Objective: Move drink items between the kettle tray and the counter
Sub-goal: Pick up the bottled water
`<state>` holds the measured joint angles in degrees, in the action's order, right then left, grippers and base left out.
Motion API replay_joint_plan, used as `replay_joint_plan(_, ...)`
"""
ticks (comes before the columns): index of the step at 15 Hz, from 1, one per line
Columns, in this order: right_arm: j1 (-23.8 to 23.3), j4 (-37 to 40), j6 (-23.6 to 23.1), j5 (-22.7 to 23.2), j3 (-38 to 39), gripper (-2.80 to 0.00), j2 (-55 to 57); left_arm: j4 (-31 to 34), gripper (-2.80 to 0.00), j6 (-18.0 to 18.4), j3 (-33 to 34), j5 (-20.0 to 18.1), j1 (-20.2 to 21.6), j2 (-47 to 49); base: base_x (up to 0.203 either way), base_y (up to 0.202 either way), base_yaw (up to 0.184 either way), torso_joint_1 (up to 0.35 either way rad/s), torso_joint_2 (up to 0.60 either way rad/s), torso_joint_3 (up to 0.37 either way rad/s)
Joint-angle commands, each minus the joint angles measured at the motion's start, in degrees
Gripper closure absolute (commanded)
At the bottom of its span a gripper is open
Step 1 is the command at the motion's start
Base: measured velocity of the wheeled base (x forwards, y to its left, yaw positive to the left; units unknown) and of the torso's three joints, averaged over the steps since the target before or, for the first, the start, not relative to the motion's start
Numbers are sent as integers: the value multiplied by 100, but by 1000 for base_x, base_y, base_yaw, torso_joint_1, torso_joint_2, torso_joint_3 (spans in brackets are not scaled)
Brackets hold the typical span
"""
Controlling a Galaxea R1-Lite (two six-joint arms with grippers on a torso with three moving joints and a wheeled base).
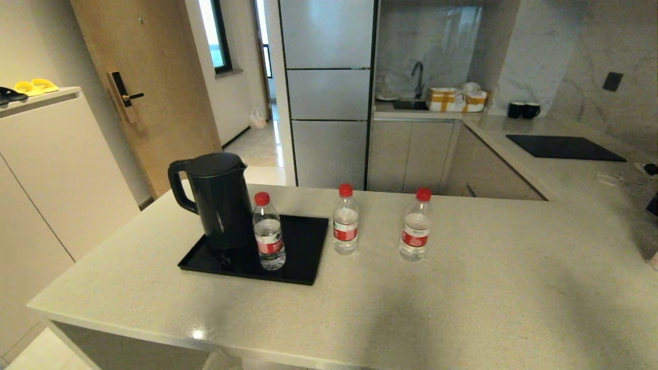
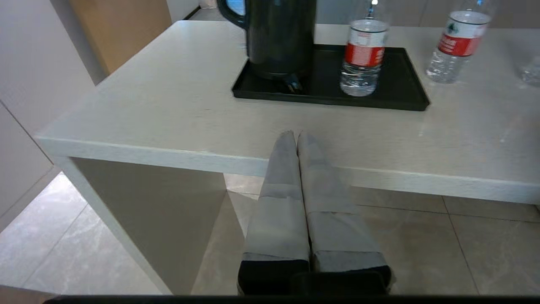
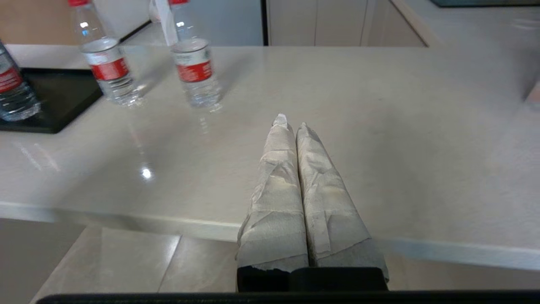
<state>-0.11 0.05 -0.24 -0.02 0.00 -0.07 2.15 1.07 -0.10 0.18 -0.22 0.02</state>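
Counter: a pale speckled stone counter [image 1: 462, 288] with a glossy top, seen from its near edge.
Kettle tray: a flat black tray [image 1: 303, 252] with a low rim lies on the counter, its long side running along the counter's near edge.
Kettle: a black kettle [image 1: 218, 198] stands upright on the tray's left end, handle turned away from the bottles.
First bottle: a clear water bottle [image 1: 268, 239] with a red cap stands upright on the tray, just right of the kettle, long axis vertical, cap up.
Second bottle: a matching bottle [image 1: 345, 220] stands upright on the bare counter, just beyond the tray's right edge, apart from it.
Third bottle: another matching bottle [image 1: 415, 225] stands upright on the counter, further right of the tray, apart from the second.
Left pincer: the left pincer [image 2: 294, 136] hangs in front of the counter's near edge, facing the tray; its padded fingers are pressed together and hold nothing.
Right pincer: the right pincer [image 3: 291, 122] hangs in front of the counter's near edge, well right of the tray; fingers pressed together, empty.
Background: two black mugs [image 1: 523, 109] and a black cooktop panel [image 1: 563, 147] lie far beyond the tray.
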Motion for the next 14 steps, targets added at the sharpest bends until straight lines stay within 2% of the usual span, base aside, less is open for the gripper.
replay_joint_plan(1,-7,-5,-4,2,0,0,7,-4,0,-27,1,-1,-4,-2,0,-109,1,-1,4,-1)
replay_joint_plan(14,-7,4,16,2,0,0,7,-4,0,-19,1,-1,-4,-2,0,0,0,0,0,0)
